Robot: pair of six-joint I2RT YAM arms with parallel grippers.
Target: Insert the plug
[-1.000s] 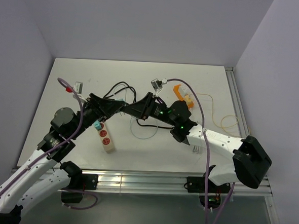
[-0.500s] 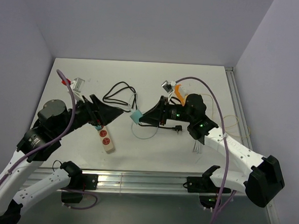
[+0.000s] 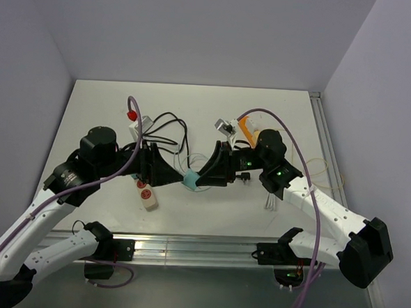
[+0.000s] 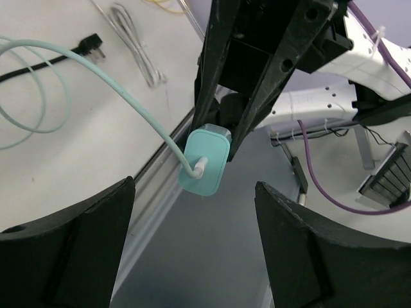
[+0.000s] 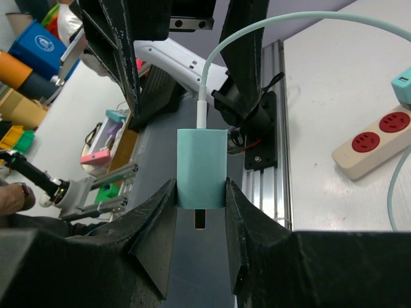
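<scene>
Now that the left gripper (image 4: 194,184) has opened, the right gripper (image 5: 200,189) alone clamps the teal charger plug (image 5: 201,160), handover still to come.

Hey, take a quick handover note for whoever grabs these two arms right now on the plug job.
Left gripper: open, holding nothing, fingers either side of the adapter without touching it.
Right gripper: shut on the teal adapter, with the pale cable plugged into it.
Power strip: lies on the table by the left arm, apart from the adapter.
Done: adapter lifted.
Still to do: bring it to a red socket on the strip and push it in.
</scene>
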